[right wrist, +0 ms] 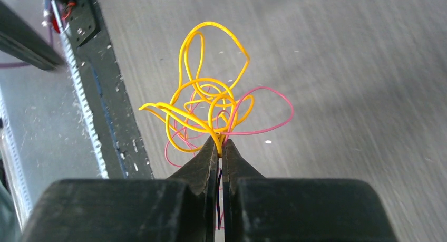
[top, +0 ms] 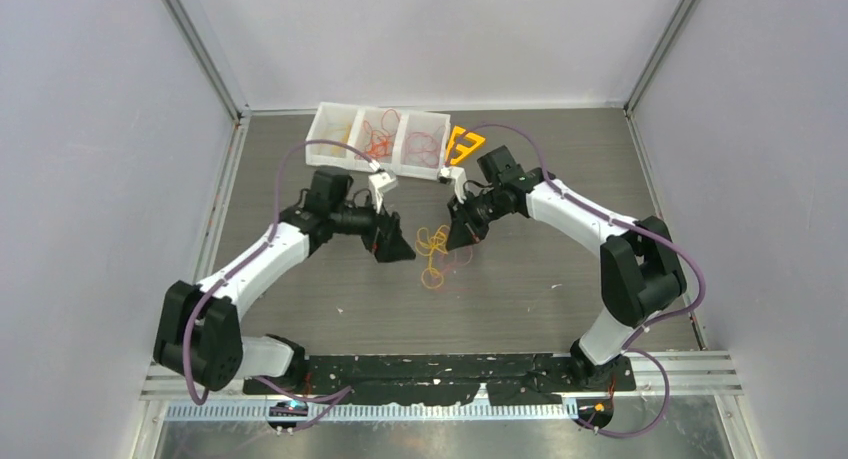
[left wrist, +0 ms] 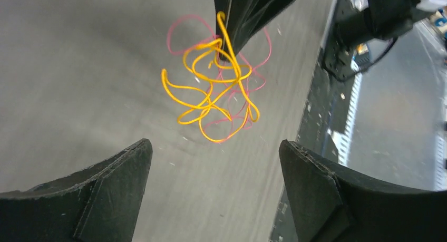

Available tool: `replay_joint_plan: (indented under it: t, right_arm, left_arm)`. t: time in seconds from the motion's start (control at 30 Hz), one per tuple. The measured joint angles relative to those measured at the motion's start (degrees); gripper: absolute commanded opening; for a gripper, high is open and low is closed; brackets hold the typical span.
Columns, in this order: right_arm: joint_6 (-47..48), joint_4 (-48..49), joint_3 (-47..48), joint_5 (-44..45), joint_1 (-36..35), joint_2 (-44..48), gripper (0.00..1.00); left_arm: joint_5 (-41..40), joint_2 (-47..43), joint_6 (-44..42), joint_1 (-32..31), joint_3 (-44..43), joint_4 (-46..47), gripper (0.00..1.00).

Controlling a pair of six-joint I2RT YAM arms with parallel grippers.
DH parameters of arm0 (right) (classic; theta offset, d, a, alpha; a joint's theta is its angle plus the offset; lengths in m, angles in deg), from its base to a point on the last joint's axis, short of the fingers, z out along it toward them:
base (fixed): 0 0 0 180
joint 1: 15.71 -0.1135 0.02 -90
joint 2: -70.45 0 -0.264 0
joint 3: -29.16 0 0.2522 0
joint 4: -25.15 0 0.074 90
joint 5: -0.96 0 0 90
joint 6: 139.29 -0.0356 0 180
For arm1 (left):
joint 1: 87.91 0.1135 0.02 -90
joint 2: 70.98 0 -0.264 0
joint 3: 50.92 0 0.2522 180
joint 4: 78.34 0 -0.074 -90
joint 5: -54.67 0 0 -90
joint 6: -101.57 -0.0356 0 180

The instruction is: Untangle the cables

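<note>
The cables (top: pixel 434 251) are a small clump of thin curly yellow and red strands in mid-table. My right gripper (top: pixel 458 241) is shut on the clump's right side; in the right wrist view the jaws (right wrist: pixel 221 145) pinch yellow and pink strands, and the rest of the cables (right wrist: pixel 208 102) fan out beyond the tips. My left gripper (top: pixel 400 249) is open and empty just left of the clump. In the left wrist view the cables (left wrist: pixel 213 89) hang from the right gripper's black fingers (left wrist: pixel 248 15), ahead of my left gripper (left wrist: pixel 216 147).
A white three-compartment tray (top: pixel 330 149) with more thin wires stands at the back of the table. An orange-yellow plastic triangle (top: pixel 463 144) lies beside its right end. Grey walls enclose the table on three sides; a black rail (top: pixel 450 364) runs along the near edge.
</note>
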Motion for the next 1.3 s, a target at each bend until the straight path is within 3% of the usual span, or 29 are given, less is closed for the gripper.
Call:
replay_joint_plan:
  t: [0.13, 0.23, 0.3, 0.4, 0.47, 0.63, 0.93, 1.3]
  right_arm:
    - [1.51, -1.66, 0.00, -1.90, -2.69, 0.42, 0.09]
    - [2.16, -2.43, 0.00, -3.04, -3.48, 1.05, 0.09]
    - [2.43, -2.64, 0.00, -3.63, -3.65, 1.53, 0.10]
    - [2.67, -2.97, 0.00, -3.96, -3.65, 2.10, 0.11]
    - [2.78, -3.23, -0.17, -4.00, -3.48, 2.36, 0.12]
    - [3.91, -4.70, -1.33, -3.80, -0.81, 3.58, 0.11]
    - [9.84, -7.91, -5.25, 6.03, 7.65, 4.31, 0.05]
    - [16.33, -8.98, -9.22, 17.64, 13.90, 4.07, 0.05]
  left_arm:
    - [-1.18, 1.92, 4.39, -4.50, 4.94, 2.78, 0.91]
    - [-0.74, 3.82, 7.65, -6.45, 4.50, 7.48, 0.79]
    - [-0.22, 6.27, 10.54, -6.60, 4.31, 11.08, 0.62]
    - [0.55, 9.68, 15.21, -6.51, 4.37, 15.17, 0.22]
    - [1.36, 10.19, 16.79, -6.43, 4.37, 15.91, 0.02]
    - [3.39, 8.98, 17.25, -3.98, 4.31, 14.51, 0.00]
    - [3.58, 0.83, 12.63, 8.63, 3.30, 4.50, 0.00]
    - [3.28, 0.13, 4.33, 24.20, -9.88, -8.61, 0.00]
